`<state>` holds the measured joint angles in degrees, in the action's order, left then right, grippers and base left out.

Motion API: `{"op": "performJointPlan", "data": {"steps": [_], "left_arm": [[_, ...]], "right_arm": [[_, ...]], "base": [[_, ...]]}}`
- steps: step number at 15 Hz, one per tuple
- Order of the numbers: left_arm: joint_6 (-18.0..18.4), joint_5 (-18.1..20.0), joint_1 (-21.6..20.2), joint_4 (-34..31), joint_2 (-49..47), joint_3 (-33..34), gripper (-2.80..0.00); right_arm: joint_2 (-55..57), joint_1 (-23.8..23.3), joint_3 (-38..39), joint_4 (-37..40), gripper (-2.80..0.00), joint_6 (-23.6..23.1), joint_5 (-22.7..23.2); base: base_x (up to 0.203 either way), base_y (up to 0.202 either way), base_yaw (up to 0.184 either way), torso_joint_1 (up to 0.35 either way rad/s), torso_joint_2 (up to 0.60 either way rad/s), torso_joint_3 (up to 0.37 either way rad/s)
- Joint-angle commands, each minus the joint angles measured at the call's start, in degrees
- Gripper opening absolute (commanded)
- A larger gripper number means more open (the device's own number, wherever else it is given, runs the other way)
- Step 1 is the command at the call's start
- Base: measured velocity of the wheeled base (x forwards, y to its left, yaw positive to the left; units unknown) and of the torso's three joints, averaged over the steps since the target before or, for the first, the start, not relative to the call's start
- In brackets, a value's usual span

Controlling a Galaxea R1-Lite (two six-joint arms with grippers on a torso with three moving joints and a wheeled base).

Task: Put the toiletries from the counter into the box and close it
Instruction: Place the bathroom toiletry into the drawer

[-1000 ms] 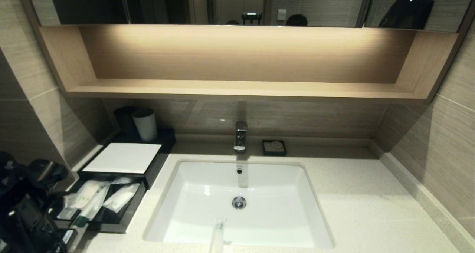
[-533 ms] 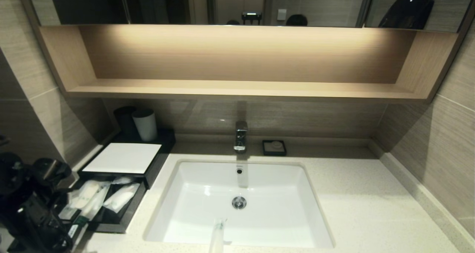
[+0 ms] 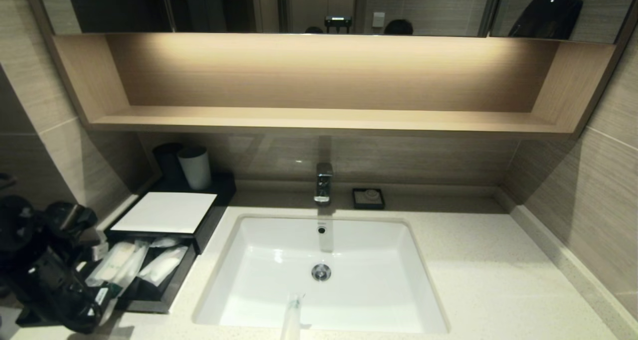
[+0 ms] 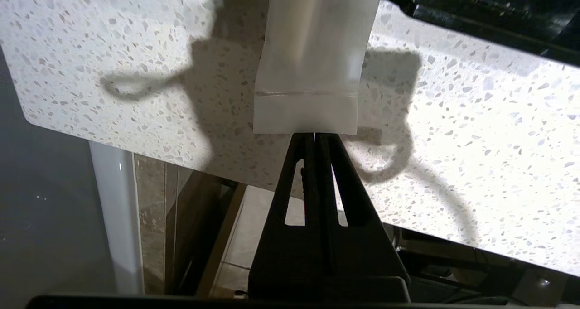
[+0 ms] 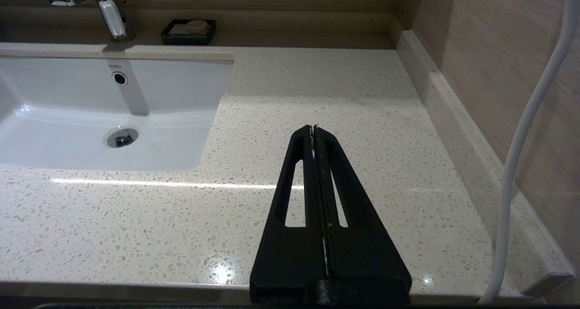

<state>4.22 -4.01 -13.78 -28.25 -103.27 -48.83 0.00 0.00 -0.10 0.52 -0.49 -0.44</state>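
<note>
Slim wrapped packet (image 4: 312, 60), light, crinkly and likely slippery, hangs over the table (image 4: 476, 132) beside the box's open drawer (image 3: 149, 300). The left gripper (image 4: 315, 136) pinches its sealed flat end, the best hold. The right gripper (image 5: 314, 128) rests closed, empty.

I see the box (image 3: 164, 213) at the counter's (image 3: 478, 275) back left corner, low and black with a flat white top, its front drawer (image 3: 149, 292) pulled out. One slim clear-wrapped packet (image 4: 312, 73) hangs pinched by its sealed end, its other end over the drawer's front left. A second packet (image 3: 291, 317), marked green, lies at the sink's near rim.
</note>
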Motion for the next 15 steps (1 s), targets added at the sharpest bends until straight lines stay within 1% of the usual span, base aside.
{"op": "performJointPlan", "data": {"steps": [1,10,13,15], "left_arm": [[-0.09,-0.02,-0.02,-0.14,-1.24,-1.36,-2.8],[-0.35,0.05,-0.02,0.3,-2.81,-3.47,-2.8],[-0.44,-0.04,-0.02,2.84,-3.72,-3.47,-2.8],[-0.52,-0.04,-0.02,3.28,-4.12,-4.05,-2.8]], "right_arm": [[-0.06,0.0,0.01,0.0,-2.8,-0.03,0.02],[-0.09,0.0,0.01,0.0,-2.8,0.04,0.0],[0.0,0.0,0.01,0.0,-2.8,-0.03,0.0],[-0.03,0.0,0.01,0.0,-2.8,-0.03,0.04]], "base": [[0.0,0.0,0.0,0.0,0.0,0.0],[0.0,0.0,0.0,0.0,0.0,0.0],[0.0,0.0,0.0,0.0,0.0,0.0],[0.0,0.0,0.0,0.0,0.0,0.0]]}}
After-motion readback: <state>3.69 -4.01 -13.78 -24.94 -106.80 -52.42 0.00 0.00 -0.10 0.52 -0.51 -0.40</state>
